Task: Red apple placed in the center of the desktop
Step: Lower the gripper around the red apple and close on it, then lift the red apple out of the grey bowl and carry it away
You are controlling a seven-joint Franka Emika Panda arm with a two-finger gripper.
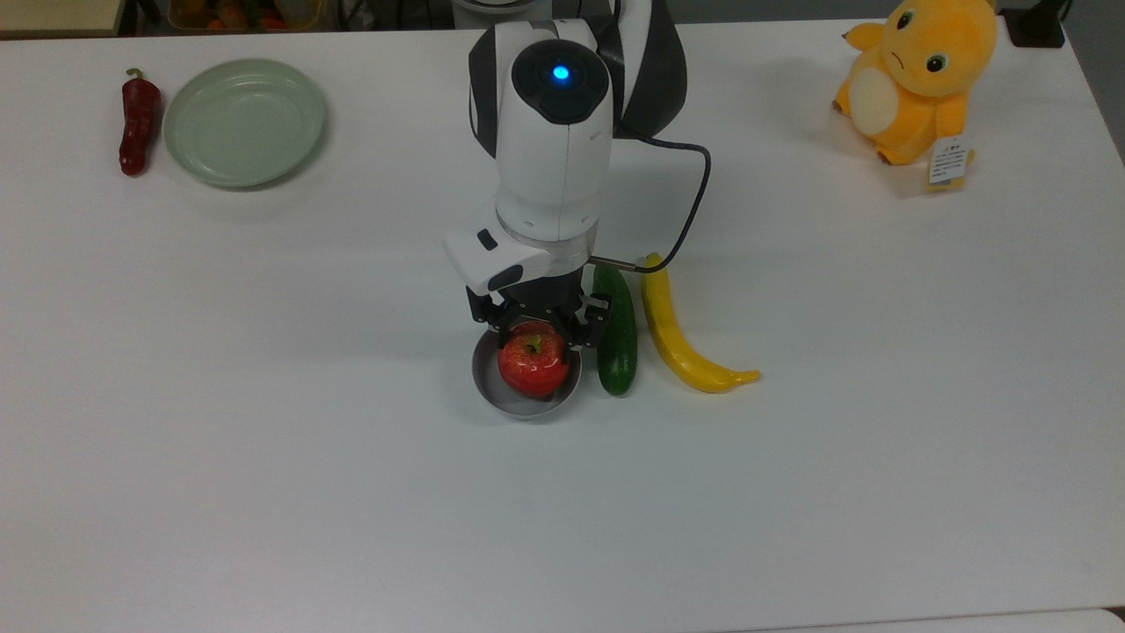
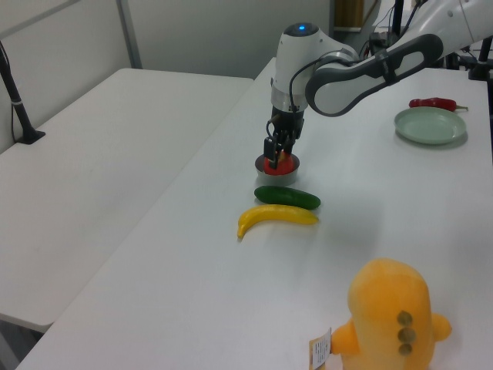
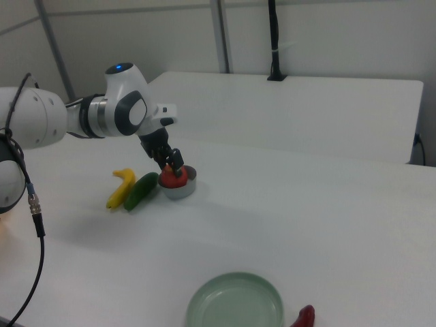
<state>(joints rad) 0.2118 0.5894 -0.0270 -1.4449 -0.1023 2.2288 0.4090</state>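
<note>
The red apple (image 1: 533, 365) sits in a small grey bowl (image 1: 527, 409) near the middle of the white desktop (image 1: 264, 457). My gripper (image 1: 534, 332) comes straight down over it, its black fingers pressed against the apple's two sides, shut on it. The apple's stem and top show between the fingers. In the left view the gripper (image 2: 275, 153) stands on the apple (image 2: 280, 163) in the bowl (image 2: 277, 175). The right view shows the gripper (image 3: 172, 162) at the apple (image 3: 173, 178) above the bowl (image 3: 184, 192).
A green cucumber (image 1: 617, 338) and a yellow banana (image 1: 681, 338) lie just to the top view's right of the bowl. A pale green plate (image 1: 243, 121) and a dark red chili (image 1: 138, 123) sit far left at the back. An orange plush toy (image 1: 918, 79) sits back right.
</note>
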